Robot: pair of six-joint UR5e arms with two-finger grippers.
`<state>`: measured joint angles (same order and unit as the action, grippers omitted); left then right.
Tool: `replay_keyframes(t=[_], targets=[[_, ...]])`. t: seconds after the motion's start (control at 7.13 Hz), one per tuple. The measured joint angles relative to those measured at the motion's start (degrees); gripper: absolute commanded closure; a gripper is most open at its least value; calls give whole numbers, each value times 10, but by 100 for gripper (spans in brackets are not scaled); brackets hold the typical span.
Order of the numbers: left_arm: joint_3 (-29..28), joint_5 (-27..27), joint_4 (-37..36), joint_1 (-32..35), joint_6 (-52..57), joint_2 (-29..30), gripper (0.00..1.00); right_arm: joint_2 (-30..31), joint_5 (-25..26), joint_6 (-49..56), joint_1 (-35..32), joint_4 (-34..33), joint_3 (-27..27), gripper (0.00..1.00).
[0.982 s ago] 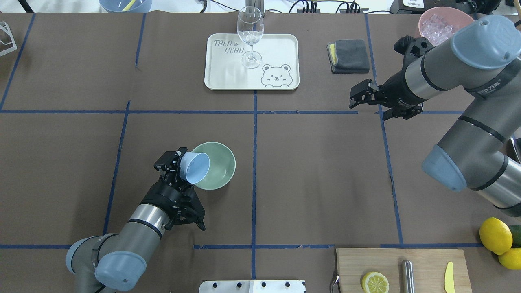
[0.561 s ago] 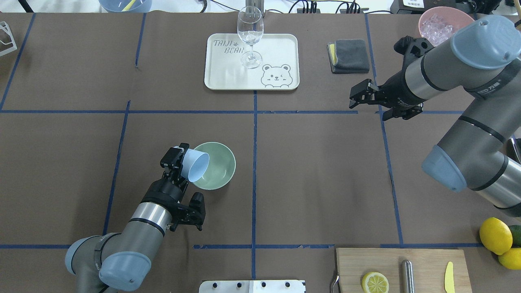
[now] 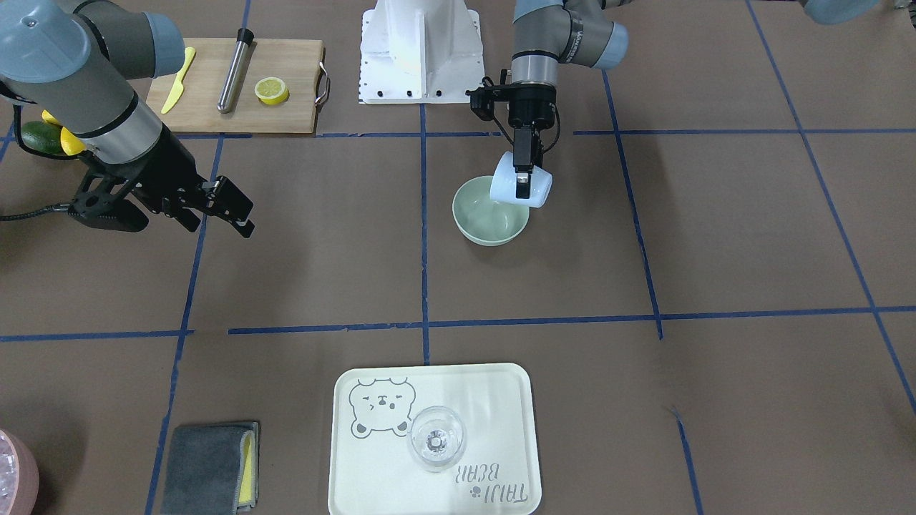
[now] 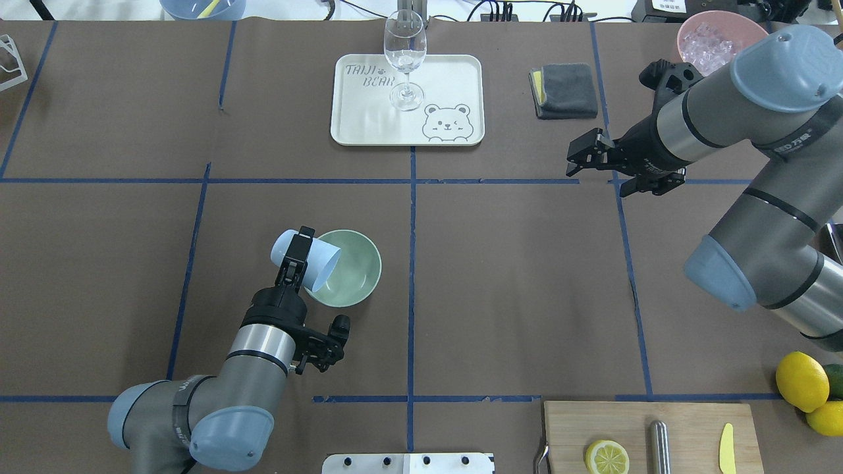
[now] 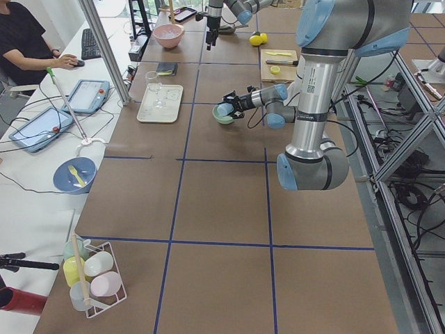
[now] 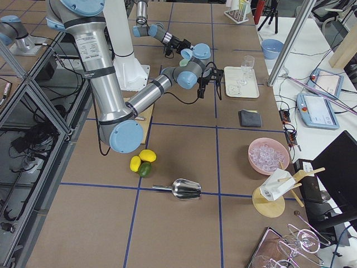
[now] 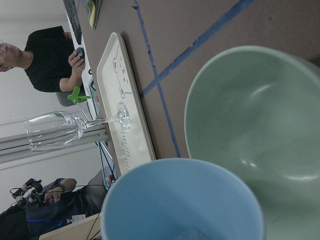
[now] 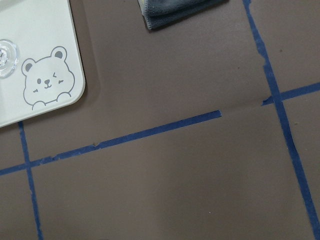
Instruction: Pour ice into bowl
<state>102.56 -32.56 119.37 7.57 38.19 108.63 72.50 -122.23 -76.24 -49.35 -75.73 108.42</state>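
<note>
1. Nearest the robot, a wood board (image 4: 649,428) w/ a cut lemon (image 4: 606,457) is lying at the tabletop (image 4: 514,276) edge. It's not part of this job.
2. The left pincer (image 4: 301,247) is squeezing the blue cup (image 4: 323,266) round its side, approx. half-way up. The cup is lying almost on its side, w/ its mouth leaning over the bowl (image 4: 363,263) rim.
3. The bowl is sitting flat on the tabletop, just past the cup. In the wrist view its inside is looking bare, w/ no cubes showing.
4. The ice (image 7: 192,234) is hard to spot. A faint glassy bit low inside the cup may be it, but I can't tell for sure.
5. My guess: the ice is going to be hard, light & very slippy, so it'll slide out fast & may bounce. A slow tip w/ the mouth low over the bowl seems best. The cup looks light & stiff, so a mid-side grip fits. The bowl looks light too, so a bump could push it.
6. Farther off, the right pincer (image 4: 571,159) is hanging over bare tabletop w/ its jaws apart, holding nothing.
7. Farthest are a tray (image 4: 448,79) w/ a wine glass (image 4: 404,46), a grey cloth (image 4: 566,89) & a pink container (image 4: 685,29).
</note>
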Motion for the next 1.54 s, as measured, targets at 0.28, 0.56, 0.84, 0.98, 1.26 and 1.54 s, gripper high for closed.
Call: replay_keyframes(t=[0.28,0.56,0.84,0.98,1.26,1.54], targets=[[0,7,-76,-1,18,19,100,7,0,-5,0,0,0,0],[0,9,-126,-2,44,24,100,8,0,-7,0,0,-2,0],[4,17,-154,-1,64,25,100,8,0,-8,0,0,-3,0],[7,19,-158,-1,71,25,100,8,0,-8,0,0,-3,0],[30,20,-159,2,72,25,100,7,1,-8,1,0,-3,0],[58,20,-156,5,-23,13,100,5,2,-8,1,0,-2,0]])
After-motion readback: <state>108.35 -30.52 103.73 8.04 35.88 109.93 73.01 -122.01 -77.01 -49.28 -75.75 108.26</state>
